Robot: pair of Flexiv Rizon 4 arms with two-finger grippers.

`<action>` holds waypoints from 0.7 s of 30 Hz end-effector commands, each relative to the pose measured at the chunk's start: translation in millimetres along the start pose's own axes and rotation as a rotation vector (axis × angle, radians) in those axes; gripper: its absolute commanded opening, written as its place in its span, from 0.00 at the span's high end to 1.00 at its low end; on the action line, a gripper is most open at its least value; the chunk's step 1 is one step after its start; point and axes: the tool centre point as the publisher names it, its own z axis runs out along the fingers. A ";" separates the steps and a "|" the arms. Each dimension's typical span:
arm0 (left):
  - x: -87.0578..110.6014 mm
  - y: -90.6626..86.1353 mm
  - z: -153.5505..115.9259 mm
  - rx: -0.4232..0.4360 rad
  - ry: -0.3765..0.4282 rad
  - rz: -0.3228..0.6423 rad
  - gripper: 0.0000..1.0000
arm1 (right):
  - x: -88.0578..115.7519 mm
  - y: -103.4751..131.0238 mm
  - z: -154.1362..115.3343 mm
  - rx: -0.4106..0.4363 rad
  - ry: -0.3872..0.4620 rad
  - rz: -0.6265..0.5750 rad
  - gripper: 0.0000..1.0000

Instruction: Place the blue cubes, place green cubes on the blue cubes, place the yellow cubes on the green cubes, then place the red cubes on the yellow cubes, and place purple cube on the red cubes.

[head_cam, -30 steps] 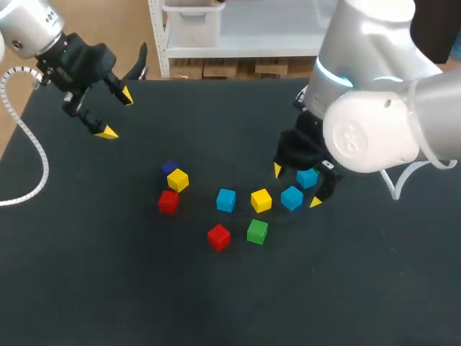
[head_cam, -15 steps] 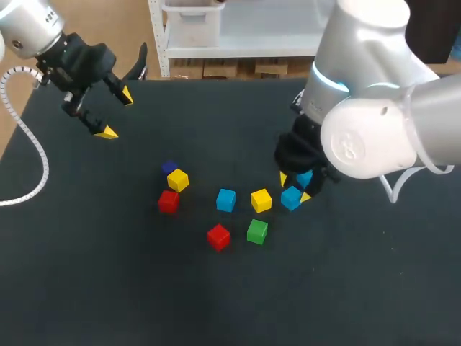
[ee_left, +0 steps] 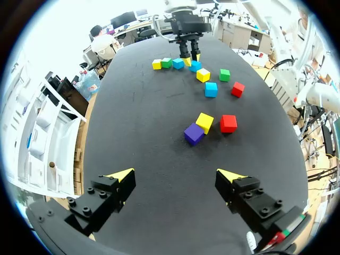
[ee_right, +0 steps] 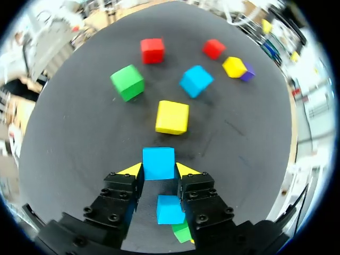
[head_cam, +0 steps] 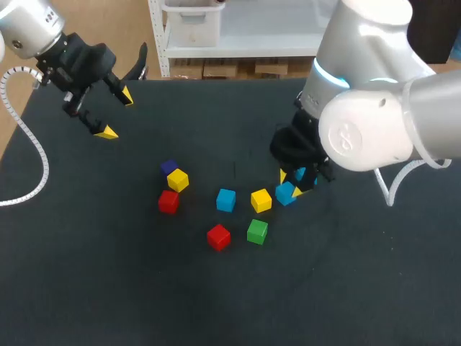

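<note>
Two yellow tips of the right gripper are drawn in narrowly on the held blue cube, one against each side face; in the head view this pair sits right of the middle of the table, low over the dark surface, and I cannot tell whether the cube is clear of it; a second blue cube lies just behind the fingertips, under the gripper's body, with a green cube partly hidden further back; the third blue cube lies ahead of the fingers and off to one side, toward the table's middle, with a yellow cube almost straight ahead and nearer; a cube has no long axis, so what counts is that the held one's faces sit square to the fingers; the left gripper, fingers spread wide and holding nothing, hangs near the far left corner, well apart from every cube, so the right arm is much the nearer; the step looks to be laying the blue base; carrying this cube forward risks nudging the yellow one.
</note>
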 end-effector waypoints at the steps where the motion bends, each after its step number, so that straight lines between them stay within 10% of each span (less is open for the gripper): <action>1: -0.5 -1.1 0.4 -0.003 0.004 0.000 0.00 | -3.6 -12.5 -1.5 0.037 0.017 0.148 1.00; 21: -0.5 -1.1 0.4 -0.003 0.004 0.000 0.00 | -29.0 -43.9 3.5 0.241 0.187 0.732 1.00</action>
